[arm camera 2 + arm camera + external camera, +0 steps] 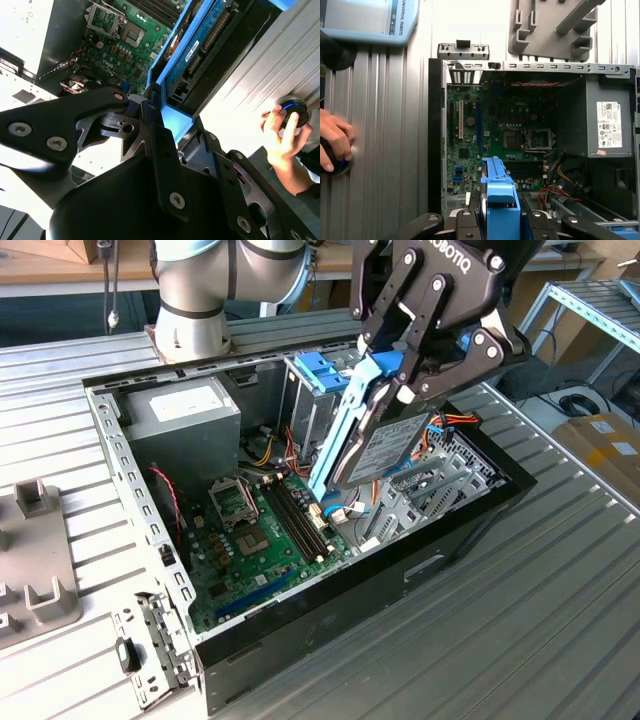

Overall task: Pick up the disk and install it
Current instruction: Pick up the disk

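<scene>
My gripper (396,376) is shut on the disk (388,448), a black-and-silver hard drive with a white label in a blue plastic carrier (336,430). The disk hangs tilted, its low end pointing down into the open computer case (400,570), above the motherboard (250,540) and in front of the metal drive cage (300,400). In the second wrist view the carrier (175,120) runs out from between my black fingers (160,150), and the drive's underside (197,47) shows. In the first wrist view the carrier's edge (499,197) stands over the board.
The grey power-supply box (185,415) fills the case's back corner, and a blue bracket (322,368) tops the cage. A grey fixture (35,560) and a metal bracket (150,650) lie on the exterior view's left. A person's hand (282,132) rests on a round knob beside the case.
</scene>
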Available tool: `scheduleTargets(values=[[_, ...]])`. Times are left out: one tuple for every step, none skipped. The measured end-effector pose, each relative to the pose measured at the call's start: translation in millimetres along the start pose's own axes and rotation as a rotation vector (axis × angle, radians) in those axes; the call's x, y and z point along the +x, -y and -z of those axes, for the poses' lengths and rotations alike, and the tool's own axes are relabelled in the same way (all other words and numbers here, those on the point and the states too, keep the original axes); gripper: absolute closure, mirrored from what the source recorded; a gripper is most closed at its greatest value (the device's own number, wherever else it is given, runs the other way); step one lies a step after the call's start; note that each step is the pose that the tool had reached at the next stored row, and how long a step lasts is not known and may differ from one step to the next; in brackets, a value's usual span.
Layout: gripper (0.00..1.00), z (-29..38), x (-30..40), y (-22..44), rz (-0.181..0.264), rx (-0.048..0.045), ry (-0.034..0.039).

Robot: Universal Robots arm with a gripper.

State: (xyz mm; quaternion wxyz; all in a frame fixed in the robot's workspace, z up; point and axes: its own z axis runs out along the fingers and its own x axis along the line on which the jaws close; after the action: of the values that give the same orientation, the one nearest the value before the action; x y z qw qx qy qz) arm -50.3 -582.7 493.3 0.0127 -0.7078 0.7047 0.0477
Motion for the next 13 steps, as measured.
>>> scheduleTargets(values=[[0.63, 0.0, 0.0, 0.3, 0.000, 0.0000, -0.0001], [0.63, 0.0, 0.1, 0.7, 0.000, 0.0000, -0.0001], [0.63, 0.0, 0.1, 1.1, 0.000, -0.0001, -0.0001], [0.63, 0.0, 0.2, 1.3, 0.000, 0.0000, -0.0002], [0.63, -0.1, 0.2, 1.7, 0.000, 0.0000, -0.0001], [0.63, -0.1, 0.3, 1.9, 0.000, 0.0000, 0.0000], [0.63, -0.1, 0.3, 2.4, 0.000, 0.0000, -0.0001], [0.63, -0.2, 0.4, 2.7, 0.000, 0.0000, 0.0000], [0.63, -0.2, 0.4, 3.0, 0.000, 0.0000, 0.0000], [0.63, -0.3, 0.4, 3.4, 0.000, 0.0000, 0.0001], [0.63, -0.3, 0.5, 3.7, 0.000, 0.0000, 0.0001], [0.63, -0.4, 0.5, 4.4, 0.000, 0.0000, 0.0000], [0.63, -0.4, 0.5, 5.0, 0.000, 0.0000, 0.0000]])
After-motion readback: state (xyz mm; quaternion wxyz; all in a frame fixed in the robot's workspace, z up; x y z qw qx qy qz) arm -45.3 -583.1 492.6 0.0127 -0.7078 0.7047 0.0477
